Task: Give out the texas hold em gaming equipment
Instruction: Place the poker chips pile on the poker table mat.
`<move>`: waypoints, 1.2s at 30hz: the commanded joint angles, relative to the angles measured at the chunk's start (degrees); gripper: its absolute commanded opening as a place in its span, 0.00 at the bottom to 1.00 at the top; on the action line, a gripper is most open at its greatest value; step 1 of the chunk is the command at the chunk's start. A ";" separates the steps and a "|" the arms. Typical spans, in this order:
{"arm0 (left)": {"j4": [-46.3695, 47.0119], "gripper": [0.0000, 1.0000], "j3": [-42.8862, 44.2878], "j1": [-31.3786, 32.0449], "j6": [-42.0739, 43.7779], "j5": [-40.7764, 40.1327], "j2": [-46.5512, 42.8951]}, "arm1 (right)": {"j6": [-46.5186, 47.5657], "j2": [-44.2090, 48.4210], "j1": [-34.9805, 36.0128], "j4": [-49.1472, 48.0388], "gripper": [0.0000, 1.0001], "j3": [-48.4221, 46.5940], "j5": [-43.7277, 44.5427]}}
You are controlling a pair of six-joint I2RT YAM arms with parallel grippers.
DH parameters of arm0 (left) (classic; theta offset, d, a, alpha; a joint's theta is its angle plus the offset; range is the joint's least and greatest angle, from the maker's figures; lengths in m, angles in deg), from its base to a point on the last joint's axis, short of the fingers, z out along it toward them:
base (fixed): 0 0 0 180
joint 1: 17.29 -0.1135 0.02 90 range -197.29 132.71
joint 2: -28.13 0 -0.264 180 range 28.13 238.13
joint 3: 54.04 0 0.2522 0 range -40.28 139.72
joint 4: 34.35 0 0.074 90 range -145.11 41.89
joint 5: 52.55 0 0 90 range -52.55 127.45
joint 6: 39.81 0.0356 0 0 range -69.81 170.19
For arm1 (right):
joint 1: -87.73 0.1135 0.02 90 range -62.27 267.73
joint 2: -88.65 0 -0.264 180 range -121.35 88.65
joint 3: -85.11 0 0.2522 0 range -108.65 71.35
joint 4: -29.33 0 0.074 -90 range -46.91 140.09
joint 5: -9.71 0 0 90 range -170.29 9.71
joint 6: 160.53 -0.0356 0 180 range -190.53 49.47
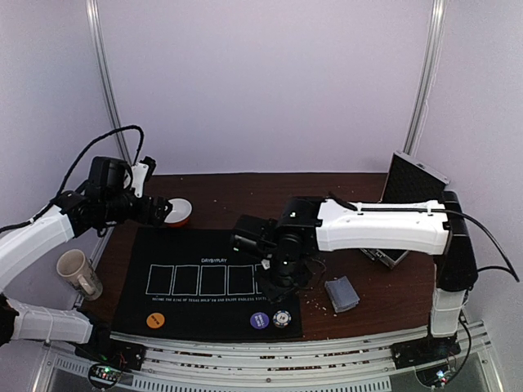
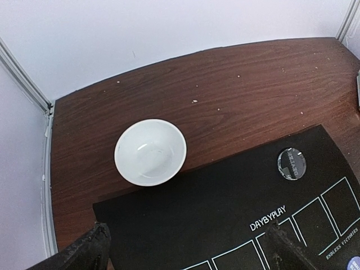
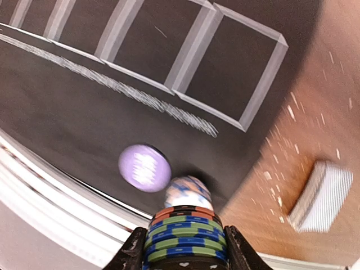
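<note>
Pinched between the right gripper's [image 3: 183, 235] fingers, a stack [image 3: 183, 220] of striped chips is filling the bottom of the wrist view. The jaws are pressing on its 2 sides and holding it above the mat's [image 3: 84, 107] near edge. Below it, 2 loose chips are lying just beside each other: a purple chip [image 3: 144, 167] and a black-and-white chip [image 3: 188, 193]. An orange chip [image 1: 155, 320] is sitting well apart at the mat's near-left corner. The deck [image 3: 323, 197] is resting on bare wood just off the mat's right side, and the clear disc [image 2: 291, 163] is lying on the mat's far part. The left gripper [image 2: 187, 226] is hanging wide open and holding nothing, looking down at the mat's far corner near the bowl [image 2: 150, 152].

Judging from here, the main risk is the stack shearing. Only side pressure is holding it, so a tilt or jolt could let lower chips slide out and roll off the near edge. Lowering it straight down could also be landing it on the 2 loose chips, leaving it crooked and knocking them away.

White lettering on the mat is reading "DAYBYPLAY" above the card boxes, with "ENDLESS VICTORIES" ending the line beneath. The disc is carrying print too small to read.
</note>
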 commanded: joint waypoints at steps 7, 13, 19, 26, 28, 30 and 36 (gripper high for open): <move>0.40 0.98 -0.80 0.12 -1.94 0.55 -0.14 | 9.32 -19.88 3.62 3.24 0.00 -29.06 -1.00; -0.01 0.98 -0.99 0.11 -2.24 0.96 -0.13 | 10.45 -26.59 4.36 1.16 0.00 -31.44 -2.58; -0.10 0.98 -1.20 0.09 -2.11 0.63 -0.82 | 10.31 -30.73 5.18 2.22 0.00 -31.59 -1.60; -0.41 0.98 -1.06 0.07 -1.96 0.62 -0.94 | 10.31 -34.37 5.55 2.59 0.00 -32.89 -0.57; -0.39 0.98 -1.02 0.11 -1.91 0.64 -0.91 | 10.58 -35.39 5.49 3.35 0.00 -33.31 -0.20; -0.50 0.98 -0.90 0.13 -1.77 0.66 -0.88 | 10.80 -36.03 5.68 3.88 0.00 -33.23 -0.14; -0.46 0.98 -0.75 0.11 -1.56 0.44 -1.02 | 11.27 -36.05 5.64 3.19 0.44 -33.36 -0.66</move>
